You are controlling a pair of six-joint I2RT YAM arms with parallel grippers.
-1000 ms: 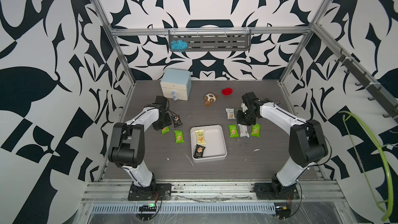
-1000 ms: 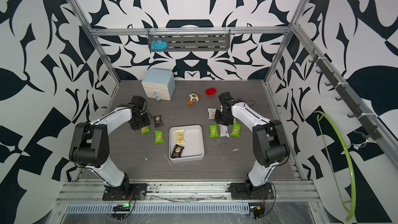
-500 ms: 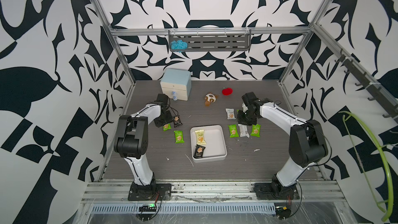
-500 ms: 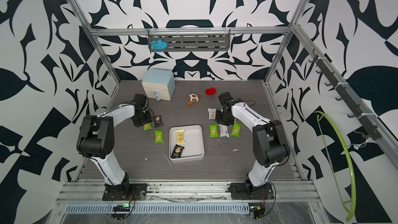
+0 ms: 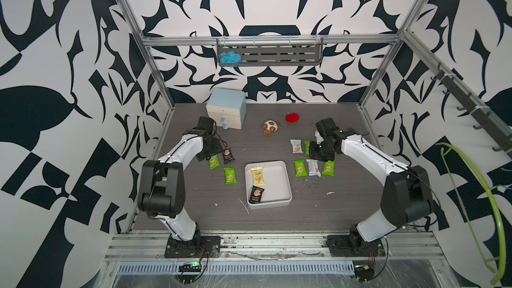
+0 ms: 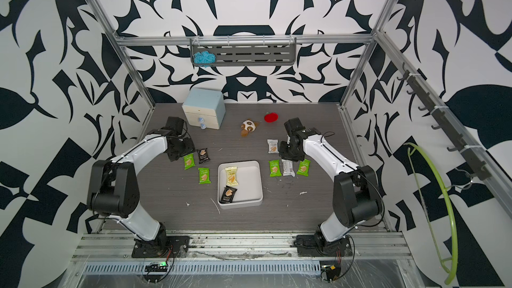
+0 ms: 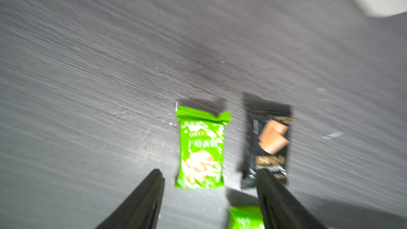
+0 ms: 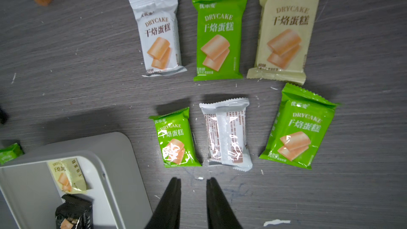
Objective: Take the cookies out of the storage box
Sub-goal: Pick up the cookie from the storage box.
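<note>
Found left gripper (image 7: 209, 171) parted, empty, just left of green cookie (image 7: 200, 148); right gripper (image 8: 193, 179) narrowly parted, empty, above cookies (image 8: 226, 133) right of box (image 5: 276, 187) holding two more.

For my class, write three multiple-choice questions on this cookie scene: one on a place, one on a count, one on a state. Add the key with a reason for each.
1. The loose black packet on the table lies:
A) beside a green packet, on the left arm's side of the storage box
B) among the packets on the right arm's side
C) leaning on the box's wall

2. How many packets lie in the box?
A) none
B) two
C) five

3. The white packet between two green ones lies:
A) picture side up
B) seam side up
C) standing on edge

Key: 1 A, both top views show it next to the green one there. 2 B, only a cream packet and the boxed black packet are inside. 3 B, the right wrist view shows its back seam and fine print.
</note>
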